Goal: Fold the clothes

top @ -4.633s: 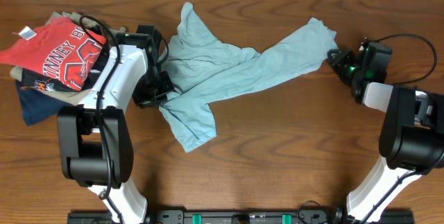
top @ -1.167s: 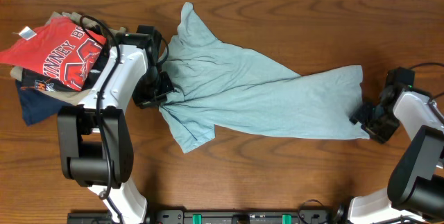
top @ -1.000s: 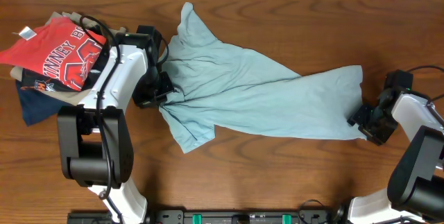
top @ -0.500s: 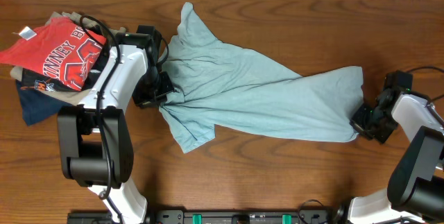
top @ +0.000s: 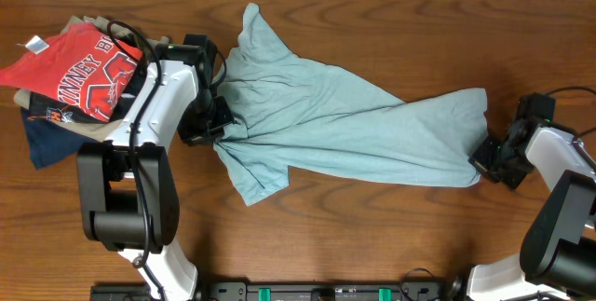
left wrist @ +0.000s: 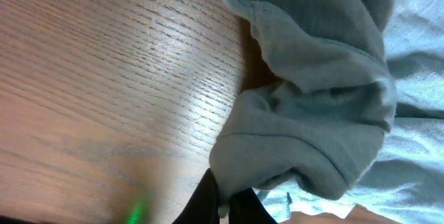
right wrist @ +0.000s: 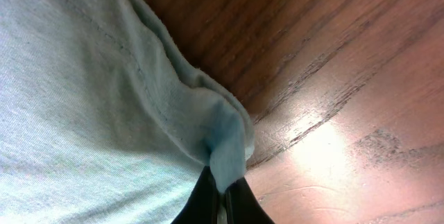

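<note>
A pale blue-grey short-sleeved T-shirt of soft thin fabric [top: 335, 124] lies stretched across the middle of a brown wood-grain counter [top: 372, 236]. It runs from left of centre almost to the right edge. One sleeve points toward the far edge and another part trails toward the near edge. The cloth is wrinkled and gathered at its left end and drawn out flatter toward the right.

The left hand [top: 216, 126] sits at the shirt's bunched left end. In the left wrist view, its dark left fingertips [left wrist: 201, 197] are pressed together on a thick, rolled fold of the fabric. Bare counter shows beside the fold.

The right hand [top: 486, 159] is near the right edge of the counter, at the shirt's lower right corner. In the right wrist view, its dark right fingertips [right wrist: 198, 202] pinch a small folded bit of the stitched hem. The cloth spreads away to one side and there is bare wood on the other.

Near the far left corner of the counter is a loose pile, apart from the T-shirt. A red shirt with white lettering [top: 88, 68] lies on top. A navy garment [top: 47, 143] and a khaki garment [top: 78, 23] show beneath it. The white left arm [top: 154, 105] reaches past this pile.
</note>
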Action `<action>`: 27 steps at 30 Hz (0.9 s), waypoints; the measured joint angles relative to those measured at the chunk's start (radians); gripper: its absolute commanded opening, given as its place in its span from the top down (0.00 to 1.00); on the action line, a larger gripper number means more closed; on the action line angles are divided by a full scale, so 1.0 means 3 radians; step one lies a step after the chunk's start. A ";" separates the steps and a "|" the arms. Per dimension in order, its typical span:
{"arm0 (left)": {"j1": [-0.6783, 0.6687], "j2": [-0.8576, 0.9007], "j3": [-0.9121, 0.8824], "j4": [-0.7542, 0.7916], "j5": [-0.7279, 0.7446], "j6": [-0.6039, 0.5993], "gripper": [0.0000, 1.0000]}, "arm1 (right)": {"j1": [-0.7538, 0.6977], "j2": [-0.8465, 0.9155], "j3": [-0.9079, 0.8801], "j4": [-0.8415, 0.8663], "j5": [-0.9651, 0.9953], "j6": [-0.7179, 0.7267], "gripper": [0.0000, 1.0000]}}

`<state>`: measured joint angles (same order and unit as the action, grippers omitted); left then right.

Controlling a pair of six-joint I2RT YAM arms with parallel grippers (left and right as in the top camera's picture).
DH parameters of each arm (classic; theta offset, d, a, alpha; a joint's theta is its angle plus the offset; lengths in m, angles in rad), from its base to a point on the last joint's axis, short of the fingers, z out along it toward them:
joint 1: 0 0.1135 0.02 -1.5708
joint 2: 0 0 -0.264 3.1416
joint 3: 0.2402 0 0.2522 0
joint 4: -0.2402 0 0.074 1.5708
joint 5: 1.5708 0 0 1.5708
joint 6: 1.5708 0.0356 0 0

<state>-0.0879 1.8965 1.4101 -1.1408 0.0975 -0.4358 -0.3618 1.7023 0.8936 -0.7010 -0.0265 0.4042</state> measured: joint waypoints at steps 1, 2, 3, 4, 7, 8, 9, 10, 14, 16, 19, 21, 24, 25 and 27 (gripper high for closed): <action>0.0000 0.0000 0.0000 0.0000 -0.0001 0.0000 0.94 | 0.0000 0.0000 0.0000 0.0000 0.0000 0.0000 0.99; 0.0000 0.0000 0.0000 0.0000 -0.0001 0.0000 0.94 | 0.0000 0.0000 0.0000 0.0000 0.0000 0.0000 0.99; 0.0000 0.0000 0.0000 0.0000 -0.0001 0.0000 0.94 | 0.0000 0.0000 0.0000 0.0000 0.0000 0.0000 0.99; 0.0000 0.0000 0.0000 0.0000 0.0000 0.0000 0.94 | 0.0000 0.0000 0.0000 0.0001 0.0000 0.0000 0.99; 0.0000 0.0000 0.0000 0.0000 -0.0003 0.0019 0.78 | 0.0000 0.0000 0.0000 0.0001 0.0000 0.0000 0.99; 0.0000 0.0000 0.0000 -0.0001 -0.0001 0.0036 0.71 | 0.0000 0.0000 0.0000 0.0000 0.0000 0.0000 0.99; 0.0000 0.0000 0.0000 -0.0006 -0.0003 0.0041 0.63 | 0.0000 0.0000 0.0000 0.0001 0.0001 0.0000 0.99; 0.0000 0.0000 0.0000 -0.0010 -0.0006 0.0038 0.57 | 0.0000 0.0000 0.0000 0.0005 0.0001 0.0000 0.99; 0.0001 0.0000 0.0000 -0.0051 -0.0006 0.0047 0.53 | 0.0000 0.0000 0.0000 0.0009 0.0003 0.0000 0.99; 0.0001 0.0000 0.0000 -0.0051 -0.0006 0.0048 0.53 | 0.0000 0.0000 0.0000 0.0010 0.0003 0.0000 0.99; 0.0001 0.0000 0.0000 -0.0051 -0.0006 0.0048 0.53 | 0.0000 0.0000 0.0000 0.0011 0.0003 0.0000 0.99; 0.0001 0.0000 0.0000 -0.0050 -0.0005 0.0048 0.53 | 0.0000 0.0000 0.0000 0.0011 0.0003 0.0000 0.99; 0.0000 0.0000 -0.0023 -0.0036 -0.0003 0.0047 0.53 | 0.0000 0.0000 0.0000 0.0011 0.0003 0.0000 0.99; 0.0001 0.0000 -0.0047 -0.0015 0.0000 0.0048 0.53 | 0.0000 0.0000 0.0000 0.0011 0.0003 0.0000 0.99; 0.0001 0.0000 -0.0136 0.0060 0.0032 0.0047 0.54 | 0.0000 0.0000 0.0000 0.0013 0.0003 0.0000 0.99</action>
<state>-0.0875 1.8965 1.3693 -1.1229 0.1070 -0.4217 -0.3618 1.7023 0.8936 -0.6971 -0.0257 0.4042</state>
